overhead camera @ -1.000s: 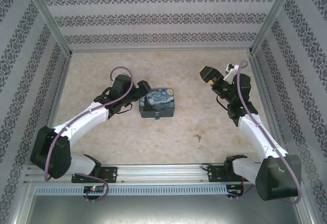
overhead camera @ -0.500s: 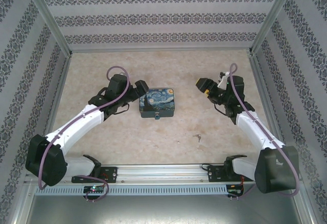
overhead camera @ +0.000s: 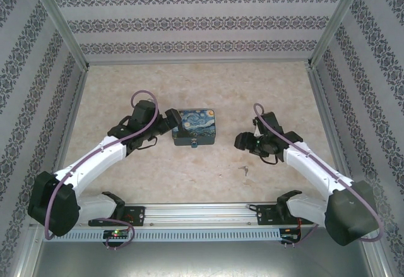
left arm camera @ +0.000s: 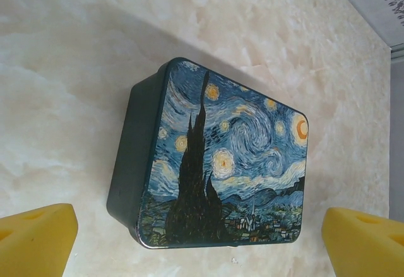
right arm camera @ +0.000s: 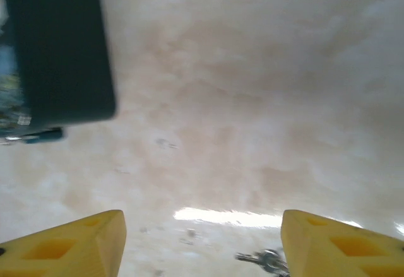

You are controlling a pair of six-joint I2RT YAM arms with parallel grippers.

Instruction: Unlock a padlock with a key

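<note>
Your tin box lies flat near the middle of the surface (overhead camera: 126,81), painted face up: a squarish block with rounded corners and dark glossy sides. Your left pincer (overhead camera: 170,121) sits just beside its left side, yellow pads spread wide and empty. The key (overhead camera: 245,170), tiny and dark, lies toward the near edge, well apart from the box. Your right pincer (overhead camera: 243,141) hovers near the key, on its far side, parted and gripping nothing. The surface is pale, marbled beige, and nothing lies between box and key.

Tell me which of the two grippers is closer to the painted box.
The left gripper: it sits right at the left edge of the box, while the right gripper is off to the other side, bare table between them, nearer the key.
</note>
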